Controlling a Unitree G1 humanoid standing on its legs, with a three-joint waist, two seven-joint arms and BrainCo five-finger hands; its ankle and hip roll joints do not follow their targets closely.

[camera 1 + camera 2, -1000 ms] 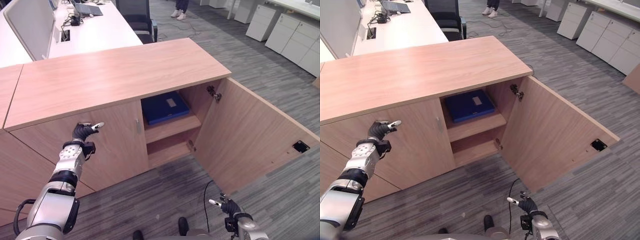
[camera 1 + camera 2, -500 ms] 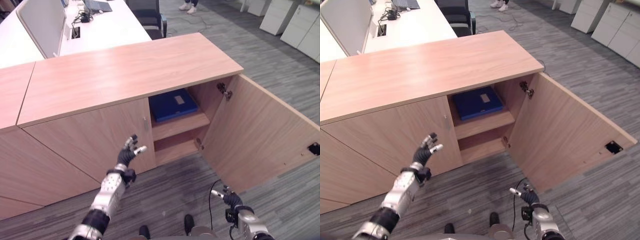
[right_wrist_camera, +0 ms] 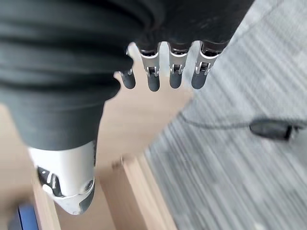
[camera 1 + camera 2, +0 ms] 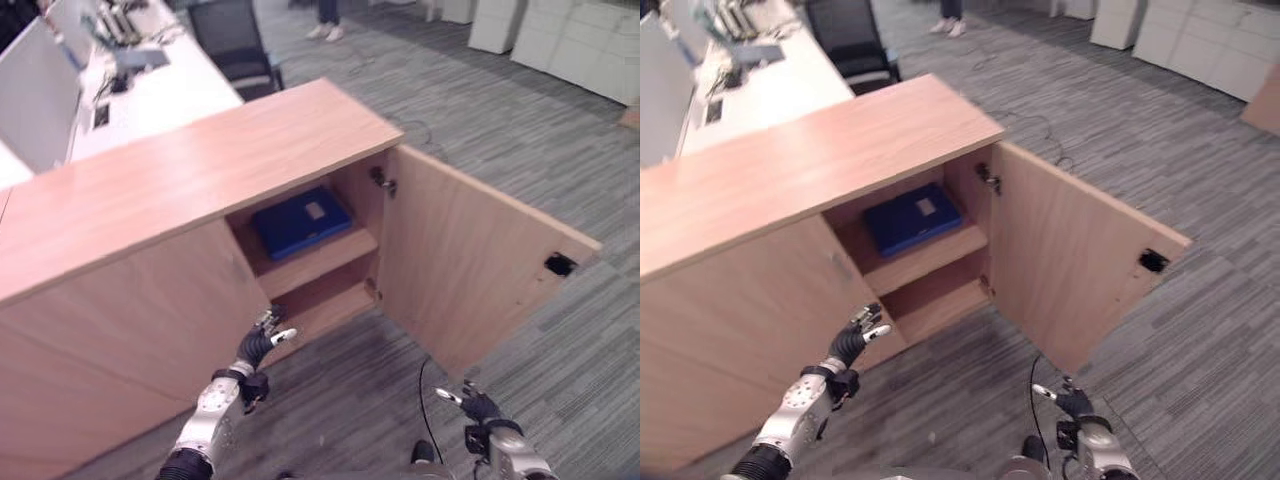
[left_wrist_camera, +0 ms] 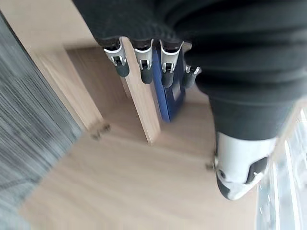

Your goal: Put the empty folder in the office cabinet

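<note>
A blue folder (image 4: 300, 222) lies flat on the upper shelf of the wooden office cabinet (image 4: 200, 165), and it also shows past my left hand's fingers (image 5: 142, 64) as a blue folder (image 5: 169, 96). The cabinet's right door (image 4: 470, 260) stands wide open. My left hand (image 4: 262, 343) is low in front of the closed left door, just left of the opening, open and holding nothing. My right hand (image 4: 478, 405) hangs low over the carpet near the open door, its fingers (image 3: 175, 72) straight and empty.
The lower shelf (image 4: 320, 305) is bare. Behind the cabinet is a white desk (image 4: 150, 90) with office gear and a black chair (image 4: 235, 40). A person's shoes (image 4: 325, 30) show at the far back. White drawer units (image 4: 560, 40) line the far right across grey carpet.
The camera has shifted. My left hand has moved across from the front of the closed left door to a spot near the opening. The folder stays on the shelf.
</note>
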